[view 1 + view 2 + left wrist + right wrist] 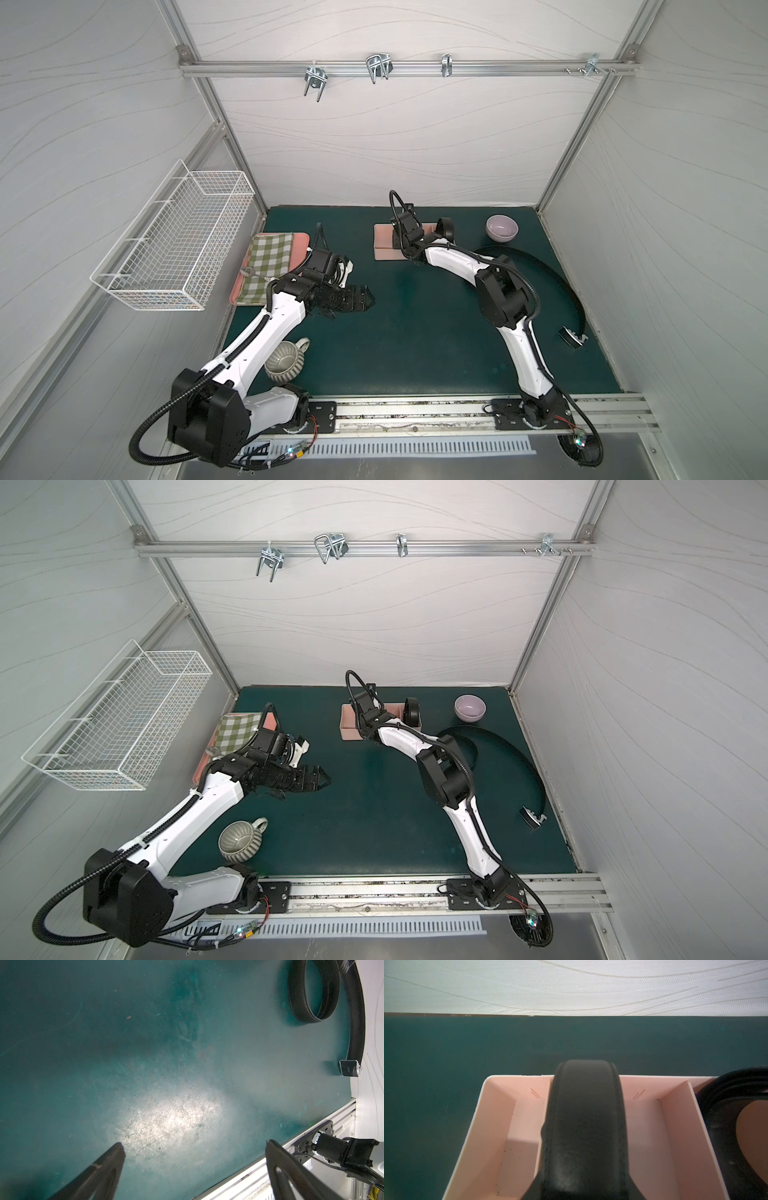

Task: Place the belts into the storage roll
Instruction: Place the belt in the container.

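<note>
The pale pink storage roll (382,249) (347,725) lies at the back middle of the green table. My right gripper (402,241) (583,1188) hangs over it, shut on a coiled black belt (584,1115) that stands on edge above a compartment near the left end of the roll (492,1126). A second coiled belt (446,230) (726,1105) stands in the right end compartment. A third belt (552,274) (355,1022) lies loose in a long curve at the right, its buckle (571,337) (350,1068) toward the front. My left gripper (368,297) (195,1147) is open and empty over bare table.
A purple bowl (502,227) sits right of the roll. A grey mug (286,360) stands by the left arm. A flat pink tray with a checked cloth (270,262) lies at the left edge. A white wire basket (174,241) hangs on the left wall.
</note>
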Robot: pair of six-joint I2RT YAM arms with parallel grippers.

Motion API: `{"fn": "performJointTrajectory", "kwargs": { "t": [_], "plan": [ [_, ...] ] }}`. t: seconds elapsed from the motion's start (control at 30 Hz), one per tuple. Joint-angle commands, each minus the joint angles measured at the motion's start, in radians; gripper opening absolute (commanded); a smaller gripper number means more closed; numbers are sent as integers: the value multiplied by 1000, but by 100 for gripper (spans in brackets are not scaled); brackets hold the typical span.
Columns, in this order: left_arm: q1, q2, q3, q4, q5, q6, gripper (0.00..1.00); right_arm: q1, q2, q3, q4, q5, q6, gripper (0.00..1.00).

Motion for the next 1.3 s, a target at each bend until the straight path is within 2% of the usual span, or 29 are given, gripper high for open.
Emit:
{"fn": "performJointTrajectory", "kwargs": {
  "t": [0.0, 0.13, 0.23, 0.3, 0.37, 0.4, 0.47, 0.63, 0.8, 0.93, 0.97, 1.03, 1.13, 1.23, 1.27],
  "plan": [
    [6, -13, 0, 28, 10, 7, 99, 27, -21, -47, -57, 2, 37, 19],
    [6, -14, 0, 28, 11, 8, 99, 29, -34, -79, -32, -4, 37, 22],
    [6, -15, 0, 28, 12, 8, 99, 28, -40, -75, -42, -27, 35, 34],
    [6, -16, 0, 26, 14, 10, 99, 29, -56, -80, -33, -55, 21, 47],
    [6, -17, -1, 25, 16, 11, 99, 29, -67, -75, -29, -72, -8, 63],
    [6, -19, 0, 25, 14, 11, 99, 30, -73, -72, -25, -77, -24, 77],
    [5, -19, 2, 24, 11, 11, 99, 27, -84, -62, -29, -89, -45, 98],
    [8, -21, 3, 22, 1, 14, 99, 22, -138, -86, -9, -111, -75, 99],
    [15, -30, 2, 25, -13, 7, 99, 25, -234, -104, -74, -98, -148, 99],
    [25, -75, -17, 67, -47, -14, 99, 39, -418, -248, -119, 37, -297, 99],
    [25, -84, -29, 81, -54, -29, 99, 39, -471, -302, -131, 118, -316, 99],
    [25, -95, -41, 96, -71, -49, 99, 15, -554, -375, -247, 200, -326, 99],
    [25, -105, -52, 103, -101, -85, 99, -140, -701, -497, -431, -27, -311, 99],
    [25, -107, -68, 125, -98, -97, 99, -331, -892, -683, -436, -285, -305, 99],
    [25, -104, -70, 130, -82, -91, 99, -386, -933, -719, -451, -321, -282, 99]
  ]
}}
